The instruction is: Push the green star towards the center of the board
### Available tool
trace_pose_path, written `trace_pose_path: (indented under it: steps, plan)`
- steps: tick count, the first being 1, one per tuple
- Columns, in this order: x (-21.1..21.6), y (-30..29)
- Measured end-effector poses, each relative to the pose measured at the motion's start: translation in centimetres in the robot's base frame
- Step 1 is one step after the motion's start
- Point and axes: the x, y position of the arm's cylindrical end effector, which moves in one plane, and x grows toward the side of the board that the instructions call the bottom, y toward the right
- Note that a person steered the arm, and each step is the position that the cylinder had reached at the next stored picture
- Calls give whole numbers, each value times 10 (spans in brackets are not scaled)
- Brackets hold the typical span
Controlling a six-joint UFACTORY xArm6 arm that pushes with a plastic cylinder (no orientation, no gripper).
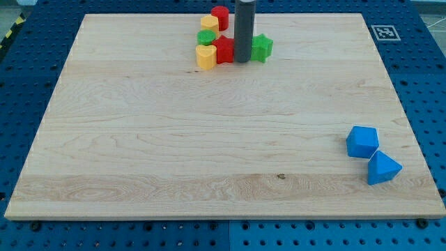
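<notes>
**A:** Where does the green star (262,47) sit for you right now?

**B:** You have it near the view's top edge, just right of the middle, at the right end of a tight cluster. The board (209,153) has its centre well below it, toward the view's bottom and slightly left.

**A:** And my tip (242,61)?

**B:** It has no jaws to open or close, it is a plain rod. You see its end just beside the star's left side, wedged between the star and the red block (224,50); whether it touches either, I cannot tell.

**A:** So which way do you push?

**B:** In my judgement you are on the wrong side. You need the tip above the star, at the view's top, then drive downward.
</notes>
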Motion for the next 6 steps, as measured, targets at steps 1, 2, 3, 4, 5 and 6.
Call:
trace_pose_path:
  steps: [1, 2, 3, 4, 5, 6]
  plan:
    - [-45, -8]
    - [-46, 7]
    - [-31, 26]
    - [-15, 51]
    - [7, 70]
    - [34, 89]
